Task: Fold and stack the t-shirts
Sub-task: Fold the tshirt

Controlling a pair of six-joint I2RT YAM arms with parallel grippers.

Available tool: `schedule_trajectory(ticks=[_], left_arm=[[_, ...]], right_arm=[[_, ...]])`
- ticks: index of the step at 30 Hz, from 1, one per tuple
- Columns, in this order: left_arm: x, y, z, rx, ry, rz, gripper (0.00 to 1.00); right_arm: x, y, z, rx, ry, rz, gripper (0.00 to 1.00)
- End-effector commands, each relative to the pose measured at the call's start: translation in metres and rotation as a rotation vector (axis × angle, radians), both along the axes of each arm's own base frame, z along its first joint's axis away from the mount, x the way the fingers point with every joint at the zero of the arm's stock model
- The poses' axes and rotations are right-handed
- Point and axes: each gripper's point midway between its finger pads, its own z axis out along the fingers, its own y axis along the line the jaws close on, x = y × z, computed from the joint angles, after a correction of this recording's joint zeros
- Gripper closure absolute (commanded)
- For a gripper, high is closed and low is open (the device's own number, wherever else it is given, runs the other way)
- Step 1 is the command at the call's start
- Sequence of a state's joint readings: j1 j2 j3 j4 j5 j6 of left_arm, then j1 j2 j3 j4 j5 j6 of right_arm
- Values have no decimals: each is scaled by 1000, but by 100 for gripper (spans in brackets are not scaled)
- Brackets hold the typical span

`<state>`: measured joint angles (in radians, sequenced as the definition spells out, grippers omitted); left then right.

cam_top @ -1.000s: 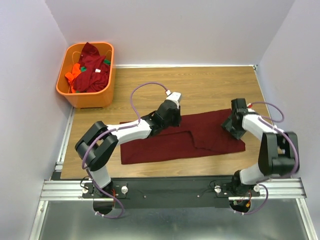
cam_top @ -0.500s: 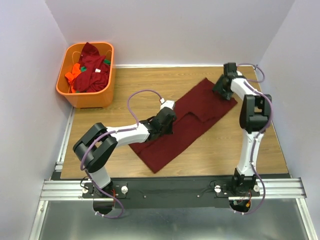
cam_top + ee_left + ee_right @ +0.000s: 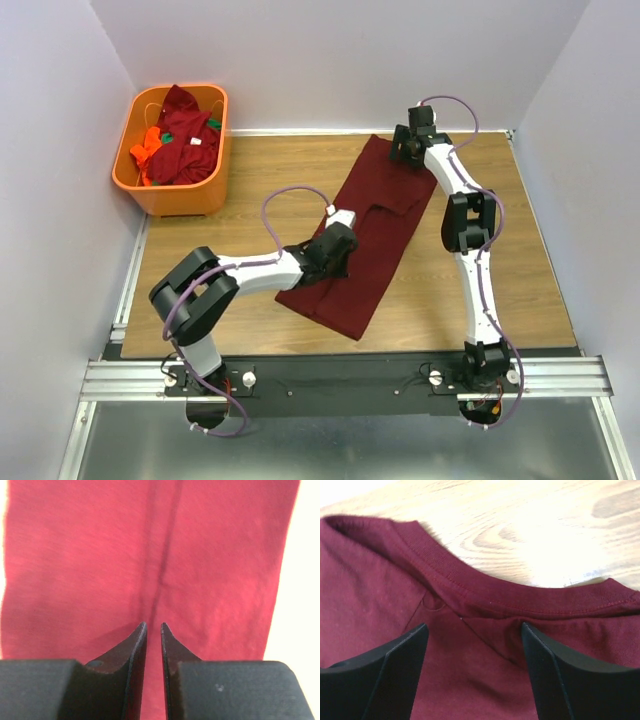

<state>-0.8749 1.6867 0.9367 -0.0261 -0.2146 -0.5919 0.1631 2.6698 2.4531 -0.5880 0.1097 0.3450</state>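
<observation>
T-shirt (image 3: 372, 225) swung lengthwise; right hand (image 3: 473, 627) spread over collar (image 3: 485, 587); left hand (image 3: 153, 626) nearly together, just above the shirt.

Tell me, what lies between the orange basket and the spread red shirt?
Bare wooden table, crossed by a purple cable, as the top view shows.

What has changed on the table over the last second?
The right hand swept the collar end of the maroon t-shirt to the table's far edge. This swung the shirt from crosswise to nearly lengthwise. Its fingers now stand open over the collar. The left hand stayed by the shirt's middle, shifting only slightly. The orange basket and its clothes stayed put.
</observation>
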Motion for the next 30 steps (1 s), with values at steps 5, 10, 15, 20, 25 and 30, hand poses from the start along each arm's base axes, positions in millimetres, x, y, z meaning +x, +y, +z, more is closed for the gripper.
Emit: schedule_trajectory(ticks=[5, 10, 15, 20, 25, 30], left_arm=[[-58, -42, -45, 21, 127, -134, 78], [-77, -67, -48, -14, 163, -178, 79], [-84, -90, -34, -54, 149, -214, 79], [-81, -120, -7, -159, 102, -290, 70], [-68, -142, 36, -260, 20, -349, 60], [-43, -115, 84, -324, -72, -297, 57]], right_arm=[[-33, 27, -55, -50, 159, 180, 16], [-33, 28, -48, -60, 149, 191, 16], [-31, 35, -37, -77, 125, 222, 13], [-24, 47, -20, -78, 76, 266, 7], [-14, 56, 16, -75, -4, 272, 0], [-9, 50, 89, -67, -119, 206, 0]])
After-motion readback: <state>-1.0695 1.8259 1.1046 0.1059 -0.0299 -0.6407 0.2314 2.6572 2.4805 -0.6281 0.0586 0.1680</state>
